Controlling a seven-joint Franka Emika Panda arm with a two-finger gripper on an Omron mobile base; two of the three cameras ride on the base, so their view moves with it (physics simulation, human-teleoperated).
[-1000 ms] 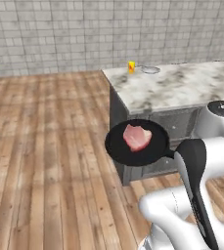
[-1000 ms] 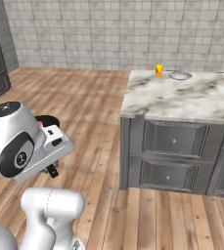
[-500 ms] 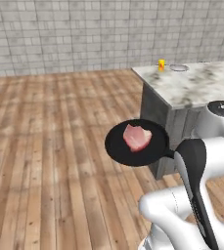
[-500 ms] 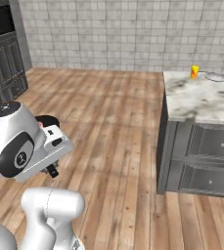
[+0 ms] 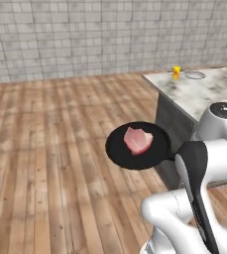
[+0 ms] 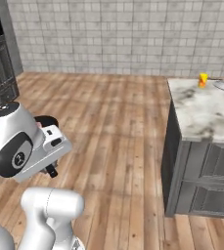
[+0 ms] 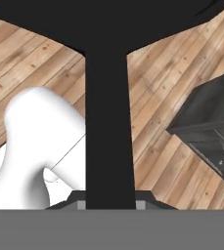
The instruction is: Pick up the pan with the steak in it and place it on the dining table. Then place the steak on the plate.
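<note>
Jaws clamped narrow on the pan handle (image 7: 108,127), which runs straight up the hand view from between them. Pan (image 5: 137,146) is airborne, carried level over the wooden floor (image 5: 45,149) just off the corner of a marble-topped surface over grey cabinets (image 6: 204,110); the steak (image 5: 138,139) sits near the middle of the pan, touching its base and apart from the rim. Judgement: transport phase, pan lifted and not yet on the dining table, plate step not begun. To do it well: keep the wrist level so the steak doesn't slide to the rim, hold the grip firm since the long handle gives the pan leverage to twist, and keep the pan edge away from that cabinet corner while the base drives. A yellow item (image 5: 176,72) and a small round dish (image 5: 195,75) sit at the far end of the marble top.
</note>
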